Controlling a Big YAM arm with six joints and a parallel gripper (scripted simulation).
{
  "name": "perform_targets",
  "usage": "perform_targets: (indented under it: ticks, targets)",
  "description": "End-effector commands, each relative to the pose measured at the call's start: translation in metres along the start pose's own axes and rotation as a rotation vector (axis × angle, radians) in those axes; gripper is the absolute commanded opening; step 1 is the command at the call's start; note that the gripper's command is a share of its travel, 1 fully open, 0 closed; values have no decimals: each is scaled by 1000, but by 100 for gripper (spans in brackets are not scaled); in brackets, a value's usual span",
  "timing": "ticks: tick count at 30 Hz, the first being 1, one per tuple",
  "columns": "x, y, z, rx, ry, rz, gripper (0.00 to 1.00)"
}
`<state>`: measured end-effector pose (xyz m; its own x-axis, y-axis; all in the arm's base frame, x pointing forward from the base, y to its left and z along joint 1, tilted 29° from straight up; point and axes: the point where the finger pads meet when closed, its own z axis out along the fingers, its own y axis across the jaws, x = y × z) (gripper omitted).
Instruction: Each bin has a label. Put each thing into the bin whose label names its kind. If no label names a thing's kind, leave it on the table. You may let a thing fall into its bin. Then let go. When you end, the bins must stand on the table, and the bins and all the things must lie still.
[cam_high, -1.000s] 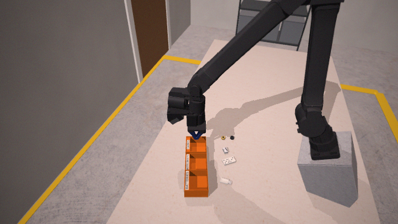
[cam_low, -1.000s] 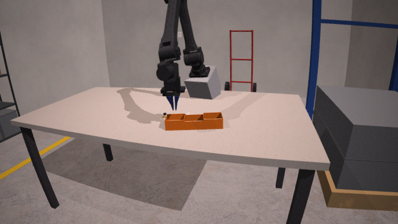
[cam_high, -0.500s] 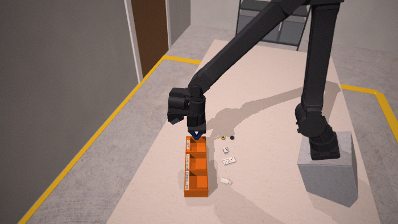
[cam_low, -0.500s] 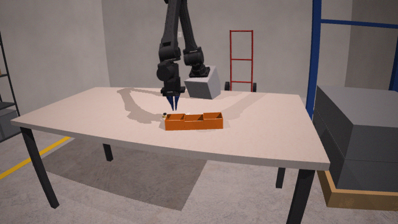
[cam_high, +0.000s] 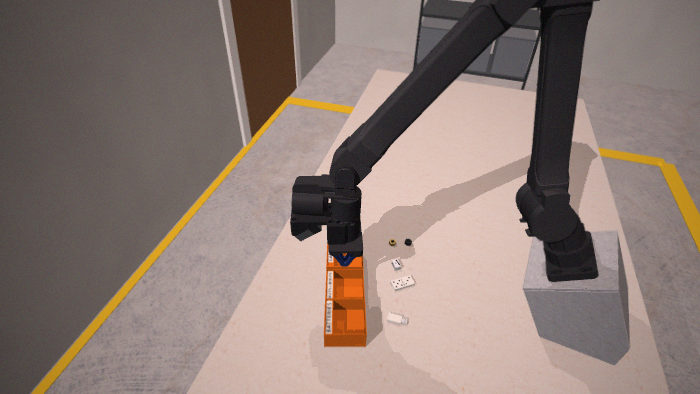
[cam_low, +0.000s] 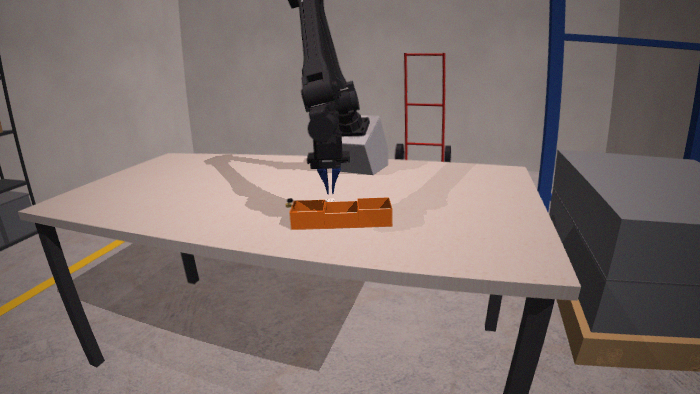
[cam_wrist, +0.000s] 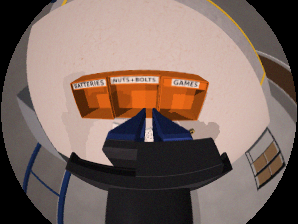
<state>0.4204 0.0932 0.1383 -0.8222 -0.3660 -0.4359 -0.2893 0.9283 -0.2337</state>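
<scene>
Three joined orange bins read BATTERIES (cam_high: 345, 340) (cam_low: 375, 218) (cam_wrist: 89, 84), NUTS+BOLTS (cam_low: 341, 220) (cam_wrist: 134, 80) and GAMES (cam_low: 308, 220) (cam_wrist: 185, 83); no thing shows inside them. My gripper (cam_high: 345, 263) (cam_low: 330, 193) (cam_wrist: 149, 111) is shut to a narrow gap with nothing between the fingers, above the bins' level. On the table beside the bins lie a brass ring-like piece (cam_high: 392, 242) (cam_wrist: 192, 131), a small black piece (cam_high: 408, 242), a small white piece with a dark mark (cam_high: 396, 264), a white domino (cam_high: 402, 283) and a white stick-like piece with a narrower end (cam_high: 397, 318).
The arm's grey pedestal (cam_high: 575, 320) (cam_low: 376, 150) stands on the table (cam_high: 465, 350) (cam_low: 450, 250), across the small things from the bins. A red hand truck (cam_low: 424, 105) and a stack of grey boxes (cam_low: 650, 250) stand off the table.
</scene>
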Motion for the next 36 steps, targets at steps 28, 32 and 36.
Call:
perform_targets:
  ticks: [28, 32, 36]
  targets:
    - [-11, 21, 44, -1, -19, 26, 9]
    - [-5, 21, 57, -2, -10, 25, 9]
    - [-4, 28, 63, -7, -9, 13, 9]
